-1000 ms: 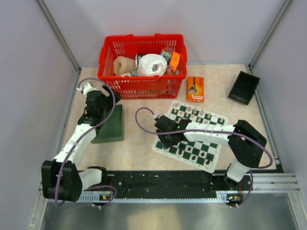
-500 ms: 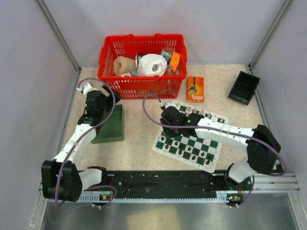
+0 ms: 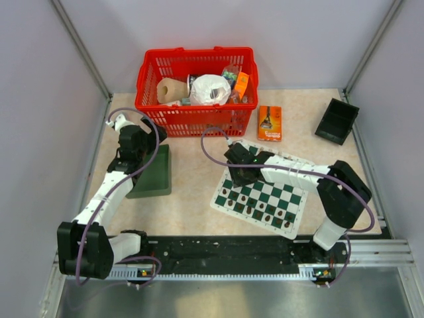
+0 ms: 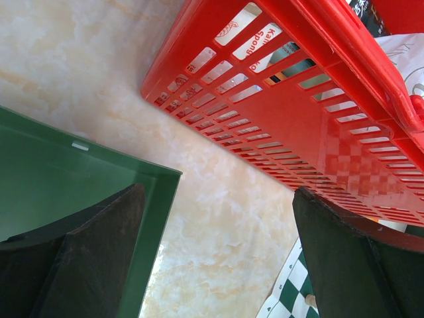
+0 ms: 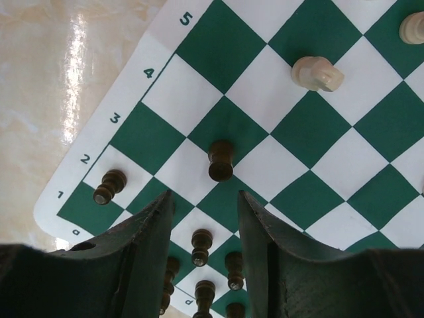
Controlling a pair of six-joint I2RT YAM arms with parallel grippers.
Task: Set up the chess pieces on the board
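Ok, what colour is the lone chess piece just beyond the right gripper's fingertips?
Dark brown. The small turned chess piece shows best in the right wrist view.

You have open squares across the middle of the board (image 5: 311, 126); dark pieces (image 5: 201, 246) crowd its near rows, and the red basket (image 3: 196, 120) stands beyond its far-left corner.

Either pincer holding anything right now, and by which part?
Nothing held. Left pincer gapes empty by the dark green rectangular tray; right pincer is open, empty, above the green-and-white checkered board.
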